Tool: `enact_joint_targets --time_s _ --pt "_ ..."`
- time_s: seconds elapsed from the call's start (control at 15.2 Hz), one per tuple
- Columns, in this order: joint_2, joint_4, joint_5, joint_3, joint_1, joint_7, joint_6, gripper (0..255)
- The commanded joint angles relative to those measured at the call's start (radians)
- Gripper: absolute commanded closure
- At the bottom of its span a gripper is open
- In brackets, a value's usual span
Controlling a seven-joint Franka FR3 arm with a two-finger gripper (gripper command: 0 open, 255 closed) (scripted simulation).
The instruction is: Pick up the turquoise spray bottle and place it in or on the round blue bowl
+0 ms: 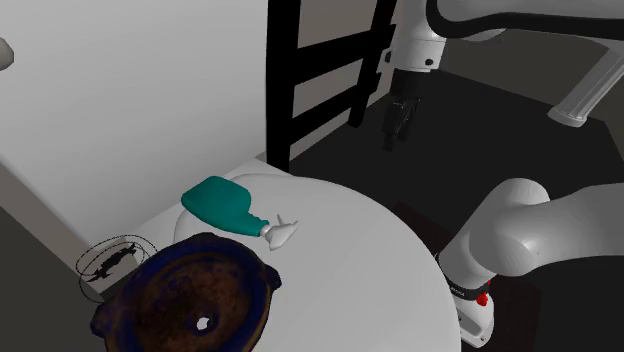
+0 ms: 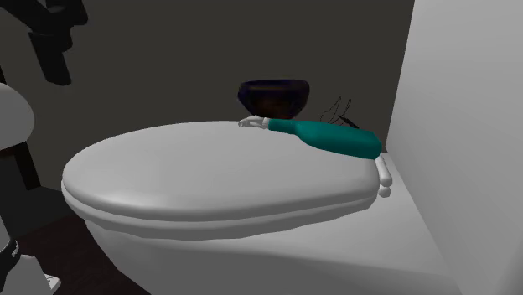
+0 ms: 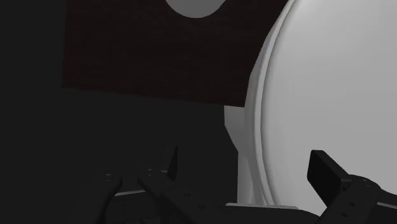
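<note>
Front and middle of the toilet lid (image 1: 350, 260) lie bare. The spray bottle (image 1: 225, 205) lies at its rear edge, the bowl (image 1: 120, 300) just beyond, and the wall (image 1: 120, 100) close behind.

A bathroom, by the white toilet (image 2: 285, 251) with its lid (image 2: 218, 163) down.

The white arm (image 1: 520, 240) rises from its base, folds over high above, and brings its wrist (image 1: 415, 45) straight over the black gripper (image 1: 399, 132), which hangs pointing downward. Its fingers (image 3: 324, 168) stand apart with nothing clasped between them.
</note>
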Motion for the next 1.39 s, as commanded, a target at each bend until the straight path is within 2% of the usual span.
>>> enact_joint_targets --time_s 0.0,0.73,1.06,1.32 --pt "0.0 0.0 0.0 0.0 0.0 0.0 0.0 0" --pt "0.171 0.084 0.144 0.245 0.099 0.243 0.161 0" --pt "0.294 0.169 0.164 0.352 0.125 0.355 0.233 0" --pt "0.41 0.258 0.151 0.434 0.14 0.451 0.284 0"
